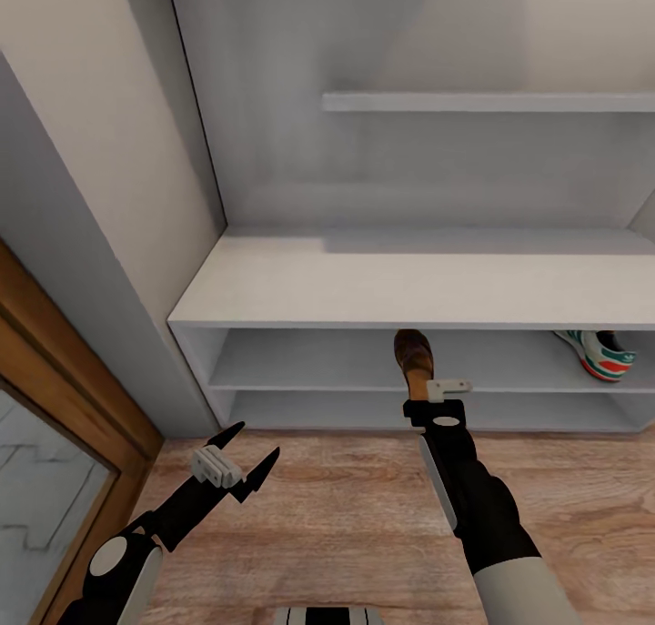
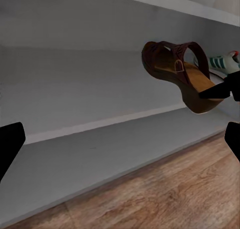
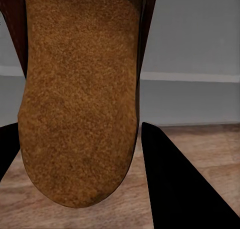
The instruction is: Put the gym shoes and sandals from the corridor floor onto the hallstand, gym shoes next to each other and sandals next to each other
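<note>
My right gripper (image 1: 420, 398) clamps a sandal (image 1: 414, 354) by its heel, toe pointing to twelve o'clock at the hallstand (image 1: 364, 284), level with its upper open shelf. One gym shoe (image 1: 599, 352) sits on that shelf at two o'clock. My left gripper (image 1: 238, 466) hangs spread wide, holding nothing, over the corridor floor (image 1: 346, 516).

The sandal (image 3: 80, 94) has a rough cork-like footbed, the hallstand (image 1: 364, 284) looks smooth matt, the floor (image 1: 346, 507) wood-grained.

Beige wall (image 1: 82, 106) at 10 o'clock. Wood door frame (image 1: 64, 370) w/ glass (image 1: 36, 488) at 8 o'clock.
</note>
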